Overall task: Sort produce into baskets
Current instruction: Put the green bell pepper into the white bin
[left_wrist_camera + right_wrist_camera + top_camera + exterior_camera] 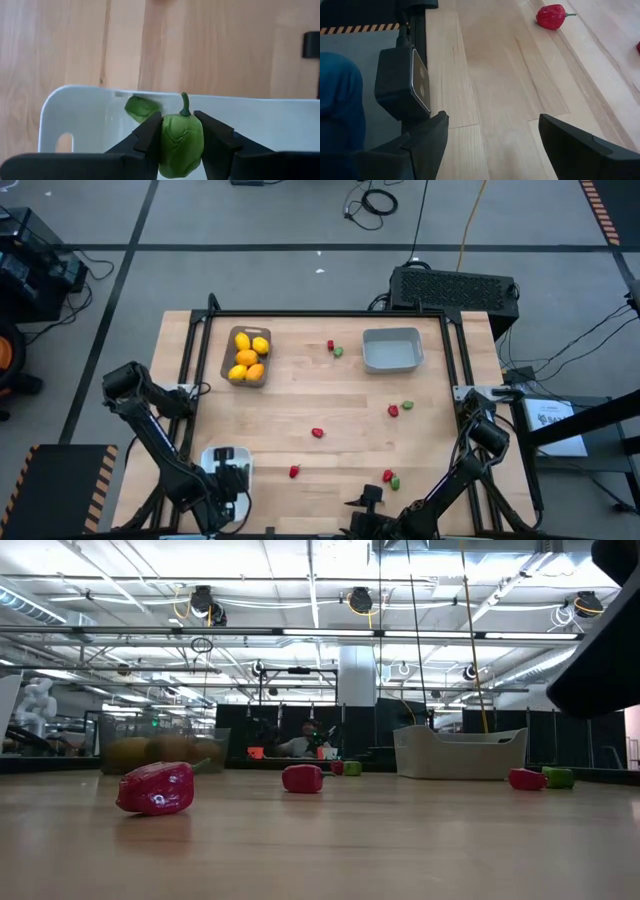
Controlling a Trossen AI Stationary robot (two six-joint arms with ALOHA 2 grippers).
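Jaws of the left gripper are pinching a green pepper upright, right over the white basket, where another green piece already lies. Sloppy release could bounce it over the rim. Right gripper waits spread, empty, near the table's front edge.

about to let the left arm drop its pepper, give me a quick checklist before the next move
1. Left gripper shut on the green pepper: ok.
2. Pepper over the white basket: ok.
3. Landing spot free: ok, one green piece lies beside it.
4. Height above the basket floor: cannot tell.
5. Right gripper open, empty, at the table's near edge: ok.
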